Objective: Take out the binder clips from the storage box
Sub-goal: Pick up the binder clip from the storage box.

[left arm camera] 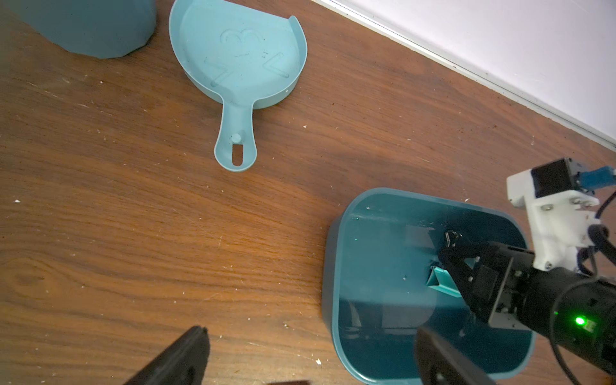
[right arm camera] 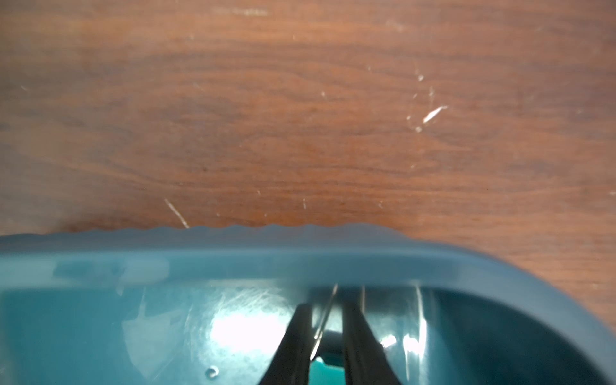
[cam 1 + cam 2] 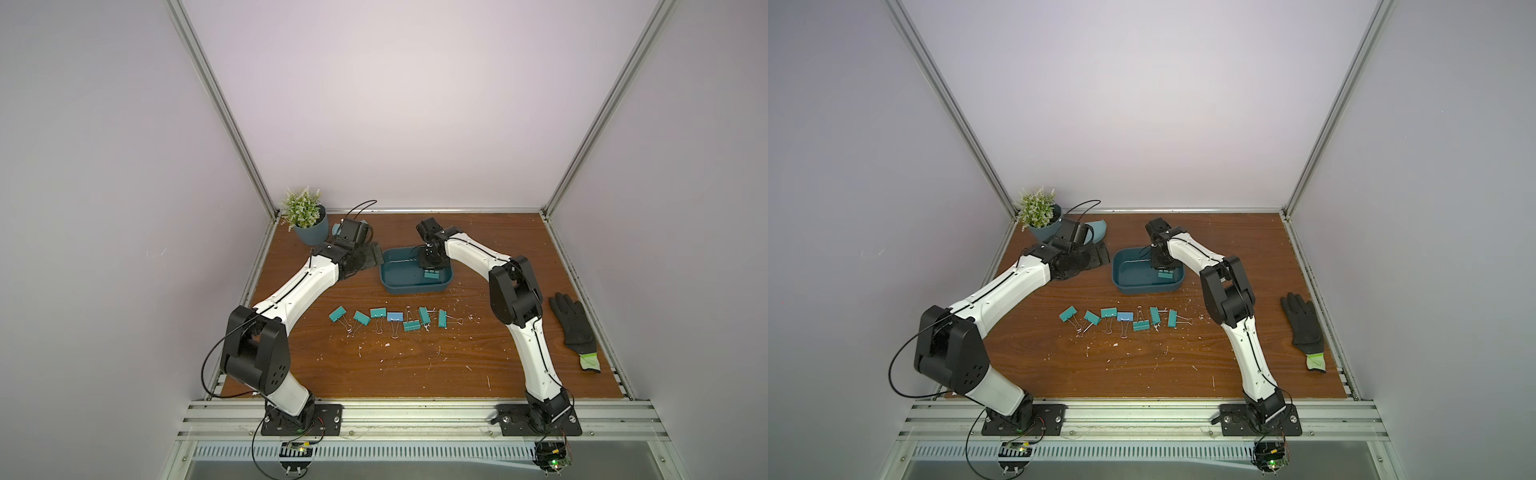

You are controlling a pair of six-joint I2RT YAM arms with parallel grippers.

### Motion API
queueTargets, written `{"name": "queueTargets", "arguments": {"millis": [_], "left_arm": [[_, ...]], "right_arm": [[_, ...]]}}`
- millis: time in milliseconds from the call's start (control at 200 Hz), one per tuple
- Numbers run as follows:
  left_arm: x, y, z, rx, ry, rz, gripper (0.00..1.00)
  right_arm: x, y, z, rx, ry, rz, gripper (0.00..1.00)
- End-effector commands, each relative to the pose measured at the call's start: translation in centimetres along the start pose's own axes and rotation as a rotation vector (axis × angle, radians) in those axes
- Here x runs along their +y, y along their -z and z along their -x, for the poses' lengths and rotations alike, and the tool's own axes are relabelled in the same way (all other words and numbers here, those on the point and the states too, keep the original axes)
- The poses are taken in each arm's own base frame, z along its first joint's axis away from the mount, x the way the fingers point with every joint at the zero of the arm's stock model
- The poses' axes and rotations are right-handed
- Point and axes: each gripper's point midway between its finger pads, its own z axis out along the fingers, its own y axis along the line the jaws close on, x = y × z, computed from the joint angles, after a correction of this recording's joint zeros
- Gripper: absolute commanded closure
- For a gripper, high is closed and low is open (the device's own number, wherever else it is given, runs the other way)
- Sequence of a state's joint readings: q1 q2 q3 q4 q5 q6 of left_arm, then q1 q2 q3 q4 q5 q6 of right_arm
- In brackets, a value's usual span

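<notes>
Seven binder clips on desk mid-frame: six teal, one blue. Eighth clip in storage box; right pincer straddles its handle, grip unclear. Left pincer agape.

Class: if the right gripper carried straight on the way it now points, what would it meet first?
Probably the binder clip right below the right gripper, its wire handle between the jaws; then the storage box floor. Depth is unclear.
</notes>
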State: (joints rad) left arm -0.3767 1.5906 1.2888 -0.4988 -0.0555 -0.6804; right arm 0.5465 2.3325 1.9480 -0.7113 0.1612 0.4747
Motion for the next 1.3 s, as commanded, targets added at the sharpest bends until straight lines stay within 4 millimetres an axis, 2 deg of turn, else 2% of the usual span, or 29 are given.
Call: {"name": "queueTargets", "arguments": {"millis": [0, 180, 255, 415, 510, 551, 721, 976, 1121, 1296], "left_arm": [[0.9, 0.2, -0.1, 0.008, -0.003, 0.017, 0.00], [1.0, 0.1, -0.2, 0.011, 0.001, 0.017, 0.00], [1.0, 0.1, -0.2, 0.012, -0.001, 0.018, 0.00], [1.1, 0.2, -0.3, 0.012, -0.002, 0.018, 0.00], [1.1, 0.3, -0.3, 0.012, 0.000, 0.019, 0.00], [1.2, 0.3, -0.3, 0.009, 0.001, 0.021, 0.00], [1.1, 0.5, -0.2, 0.005, 0.005, 0.017, 0.00], [1.0, 0.7, 0.1, -0.003, 0.010, 0.008, 0.00], [0.8, 1.1, 0.2, -0.012, 0.011, -0.001, 0.00], [0.9, 1.9, 0.3, -0.026, 0.013, -0.011, 0.01]], "right_arm": [[0.3, 1.0, 0.5, -0.002, 0.000, 0.018, 0.78], [0.3, 0.3, 0.3, 0.010, 0.000, 0.014, 0.80], [0.4, 0.0, 0.2, 0.017, 0.001, 0.009, 0.87], [0.2, -0.5, -0.1, 0.037, 0.003, -0.007, 0.88], [0.1, -0.3, -0.1, 0.035, 0.000, -0.009, 0.99], [0.1, 0.0, 0.0, 0.029, -0.002, -0.007, 1.00], [0.4, 2.4, 1.2, -0.015, -0.009, 0.013, 1.00], [0.7, 7.7, 2.9, -0.102, -0.017, 0.044, 1.00], [0.3, 10.5, 2.8, -0.137, -0.021, 0.047, 1.00], [-1.5, 13.3, 1.5, -0.168, -0.033, 0.034, 1.00]]}}
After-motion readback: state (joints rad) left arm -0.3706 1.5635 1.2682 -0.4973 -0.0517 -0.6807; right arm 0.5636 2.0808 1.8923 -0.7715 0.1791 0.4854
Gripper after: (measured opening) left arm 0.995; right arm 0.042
